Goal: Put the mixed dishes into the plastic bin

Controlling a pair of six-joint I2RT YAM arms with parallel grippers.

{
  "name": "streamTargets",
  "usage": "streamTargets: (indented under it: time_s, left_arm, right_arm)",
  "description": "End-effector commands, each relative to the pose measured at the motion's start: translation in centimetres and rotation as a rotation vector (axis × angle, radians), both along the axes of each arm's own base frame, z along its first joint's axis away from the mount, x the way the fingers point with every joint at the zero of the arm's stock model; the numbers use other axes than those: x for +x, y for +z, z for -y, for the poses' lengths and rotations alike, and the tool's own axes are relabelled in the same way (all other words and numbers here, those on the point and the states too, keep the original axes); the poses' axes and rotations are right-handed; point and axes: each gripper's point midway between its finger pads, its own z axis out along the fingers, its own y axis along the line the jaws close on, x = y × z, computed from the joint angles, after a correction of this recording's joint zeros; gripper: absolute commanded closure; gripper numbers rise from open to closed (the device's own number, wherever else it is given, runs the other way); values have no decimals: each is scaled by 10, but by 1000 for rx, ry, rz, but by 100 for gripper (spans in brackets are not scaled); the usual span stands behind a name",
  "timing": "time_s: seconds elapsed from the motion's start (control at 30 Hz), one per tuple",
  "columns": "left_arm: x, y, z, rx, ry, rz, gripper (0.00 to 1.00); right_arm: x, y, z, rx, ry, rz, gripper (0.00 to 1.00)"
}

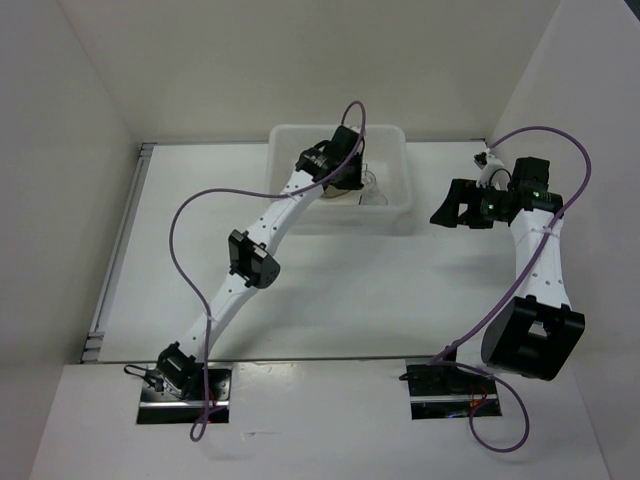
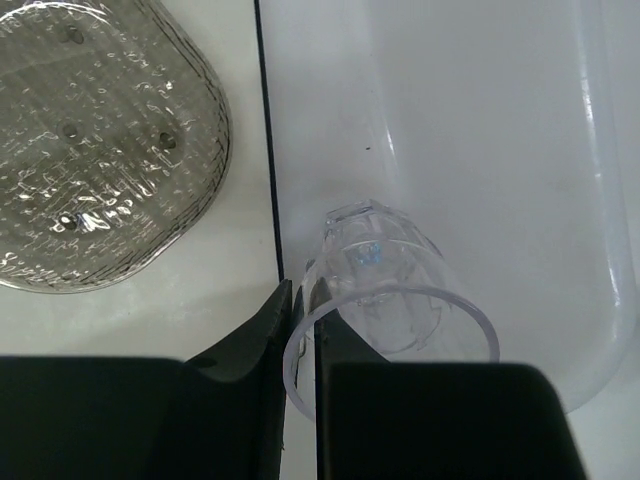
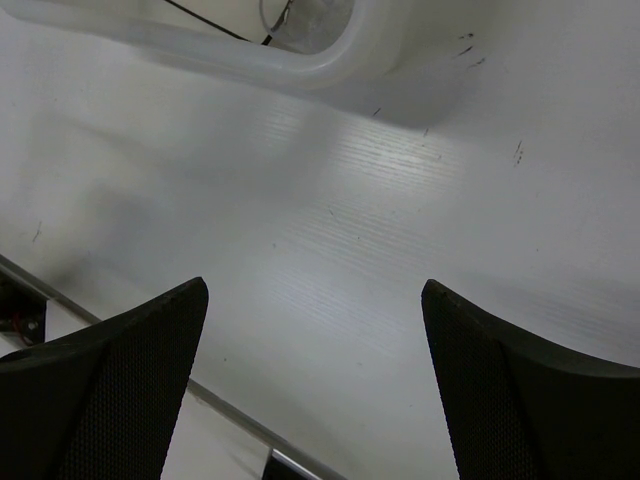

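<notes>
Held tilted over the floor of the plastic bin (image 1: 385, 218), a clear glass cup (image 2: 385, 290) hangs just beside the dark edge of the square white plate (image 2: 245, 220), which carries a greyish saucer (image 2: 90, 150) well clear of the cup. The left gripper (image 2: 302, 292) reaches down into the bin, its jaws nearly closed with the cup's rim pinched between them. The right gripper (image 3: 312, 288) hovers outside the bin near its corner, jaws spread wide and holding nothing above the white table (image 3: 330, 200).
</notes>
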Motion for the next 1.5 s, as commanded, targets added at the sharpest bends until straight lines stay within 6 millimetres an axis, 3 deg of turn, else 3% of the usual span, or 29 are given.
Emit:
streamTargets:
  time_s: [0.0,0.07,0.13,0.17,0.23,0.3,0.37,0.47,0.5,0.53,0.6,0.67,0.77,0.8,0.87,0.9,0.93,0.97,1.0,1.03,1.13,1.17,1.2,1.37,1.47]
  left_arm:
    - [26,24,-42,58,131,81,90]
    - [30,26,-67,77,205,60,88]
    - [31,32,-114,120,327,10,90]
    - [32,41,-152,164,414,-5,95]
    - [33,56,-184,165,485,-15,98]
    - [36,90,-218,133,544,22,99]
    - [37,129,-231,93,533,101,99]
    - [35,166,-244,39,526,165,99]
    - [33,174,-245,32,526,177,99]
    - [32,180,-249,21,528,183,99]
    - [23,196,-250,9,515,203,99]
    - [17,205,-250,5,502,214,99]
    - [8,213,-253,4,502,215,99]
    - [6,211,-253,10,502,205,99]
    - [1,220,-262,10,519,218,99]
    - [0,218,-262,16,518,208,99]
    - [-2,225,-268,10,528,219,99]
    - [-7,226,-269,14,528,212,99]
    - [-6,223,-269,19,527,204,99]
    - [-9,227,-270,18,527,206,99]
    - [-14,230,-278,30,545,201,98]
    - [-17,234,-279,27,545,206,98]
    - [-20,238,-279,24,545,210,98]
    - [-25,232,-284,56,559,181,96]
    - [-27,228,-286,70,565,169,96]
  right_arm:
    - [-2,12,4,-39,1,48,9]
    - [-4,10,2,-29,7,42,9]
    - [1,13,2,-25,6,64,9]
    - [2,12,1,-15,12,58,9]
    - [8,9,3,-13,5,67,9]
    - [15,2,7,-13,-9,53,9]
    - [29,-8,16,-37,-27,46,9]
    - [54,-8,27,-83,-44,54,9]
    - [64,-20,30,-91,-31,27,9]
    - [78,-7,30,-111,-10,63,6]
    - [97,-2,11,-118,59,75,1]
    - [107,-2,-18,-152,132,87,1]
    - [128,1,-46,-135,148,102,1]
    - [143,9,-43,-144,115,138,1]
    - [164,-7,-37,-167,69,107,1]
    - [180,3,-32,-199,57,146,1]
    - [195,-16,-30,-223,46,120,1]
    - [204,-20,-26,-247,38,124,1]
    - [219,-8,-27,-266,29,168,1]
    - [228,-20,-25,-280,30,160,1]
    - [245,-20,-50,-318,48,202,1]
    - [248,-30,-54,-335,47,191,1]
    - [254,-24,-60,-349,21,214,1]
    - [262,-46,-61,-366,3,187,1]
    - [253,-63,-62,-362,18,141,14]
